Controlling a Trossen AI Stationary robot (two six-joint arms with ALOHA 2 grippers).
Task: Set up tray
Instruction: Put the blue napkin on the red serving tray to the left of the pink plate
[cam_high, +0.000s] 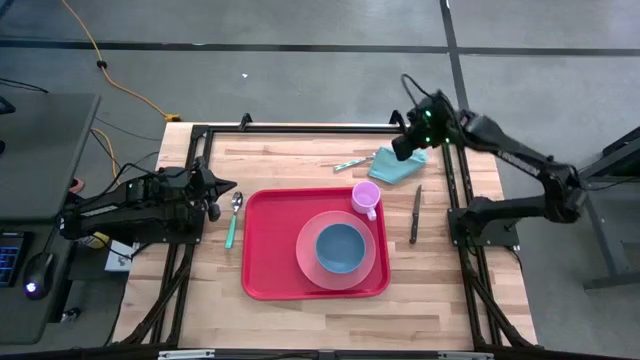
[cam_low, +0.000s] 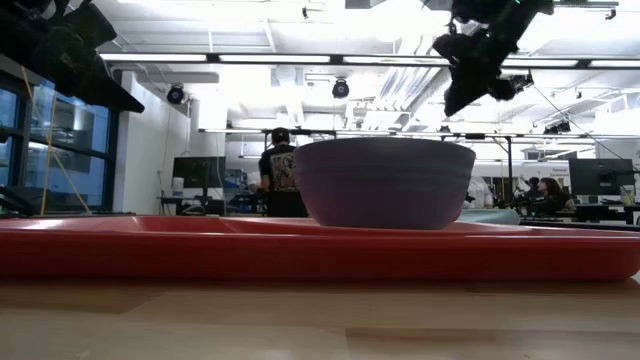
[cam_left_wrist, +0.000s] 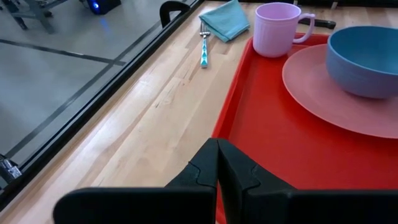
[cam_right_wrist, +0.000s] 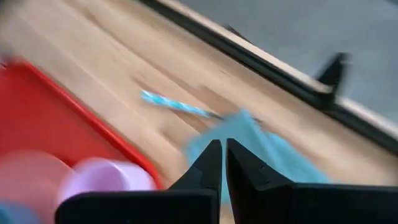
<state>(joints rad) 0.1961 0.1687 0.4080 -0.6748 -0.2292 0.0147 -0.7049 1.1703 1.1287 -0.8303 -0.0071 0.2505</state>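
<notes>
The table (cam_high: 300, 310) is made of pale wood planks with a light grain, and it is looking smooth. The tray (cam_high: 268, 250) is lying flat in the middle of it. The tray is bright red plastic, a big rectangle with round corners and a low raised rim, and its surface is looking smooth and a bit shiny. A round pink plate (cam_high: 306, 262) is sitting on the tray, toward its right side. A round blue bowl (cam_high: 341, 247) is sitting in the middle of the plate. A small pink mug (cam_high: 365, 196) with a handle is standing at the tray's far right corner, just beside the plate. A spoon (cam_high: 234, 216) with a shiny metal head and a teal handle is lying on the wood just left of the tray. A dark, thin knife (cam_high: 415, 213) is lying on the wood just right of the tray. A soft teal cloth (cam_high: 396, 166) is lying crumpled beyond the tray, and a fork (cam_high: 347, 164) with a teal handle is lying next to it. The left gripper (cam_high: 222, 188) is hanging at the left side of the table, near the spoon, with its dark fingers pressed together and holding nothing. The right gripper (cam_high: 404, 150) is hanging over the cloth, also pinched closed and holding nothing.
</notes>
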